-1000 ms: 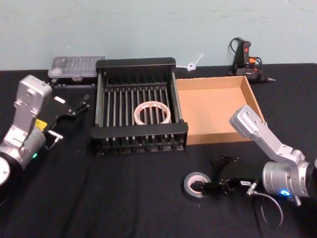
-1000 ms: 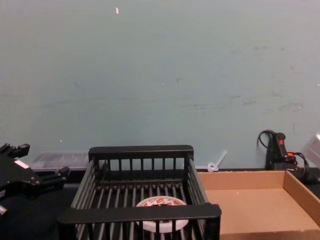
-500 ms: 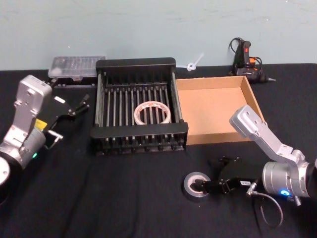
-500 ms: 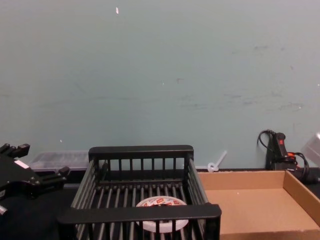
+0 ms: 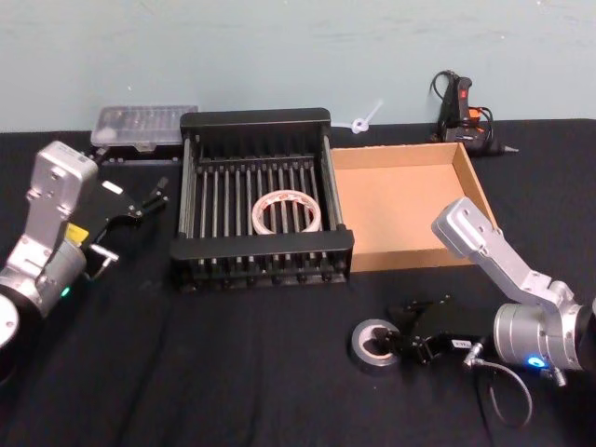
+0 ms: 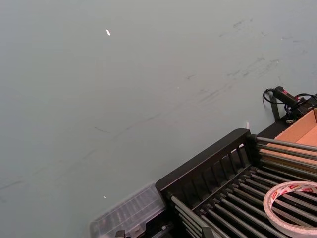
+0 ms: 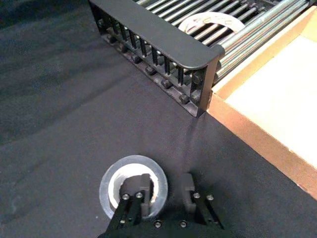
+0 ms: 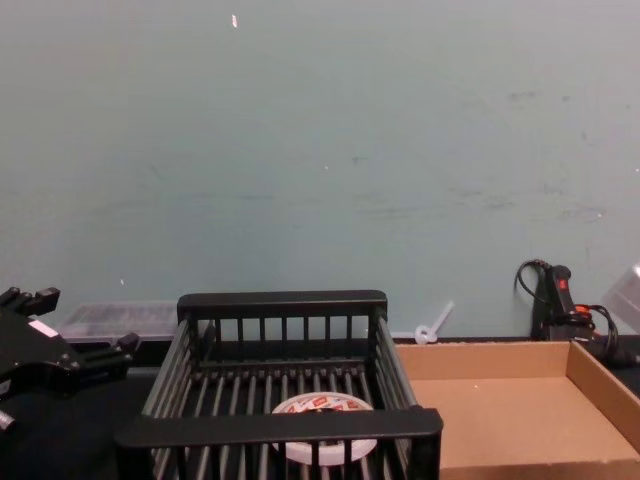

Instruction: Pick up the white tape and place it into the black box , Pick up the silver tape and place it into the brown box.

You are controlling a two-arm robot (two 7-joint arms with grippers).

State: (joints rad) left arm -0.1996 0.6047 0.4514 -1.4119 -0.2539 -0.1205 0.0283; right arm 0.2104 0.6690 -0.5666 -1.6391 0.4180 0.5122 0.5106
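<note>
"Two rolls, two boxes: what has altered over the last second?" asks the student.

"Little, but it matters," answers the demonstrator. "The white tape [image 5: 288, 212] lies flat on the barred floor of the black box [image 5: 261, 245], as it did a second ago, so that half of the task reads as finished. The silver tape [image 5: 360, 344] has changed. It sat level on the black cloth [image 5: 233, 372] in front of the boxes; now it has shifted a little toward the right gripper [image 5: 402, 346] and appears to tip, its near edge seeming lower than its far edge."

"Is the roll gripped, then?"

"Not yet, by the right wrist view. One finger [image 7: 144, 191] stands inside the pale core, and the other stands outside the roll, with dark cloth visible between it and the wall. The jaws are therefore spread astride the wall, not pinching it. The shift suggests that the inner finger has nudged the roll."

"And the consequence?"

"The jaws probably have to close on the wall before any lift. The brown box [image 5: 470, 191] lies beyond the roll, and its floor is bare. The left gripper [image 5: 154, 197] waits beside the black box, jaws apart, as before."
</note>
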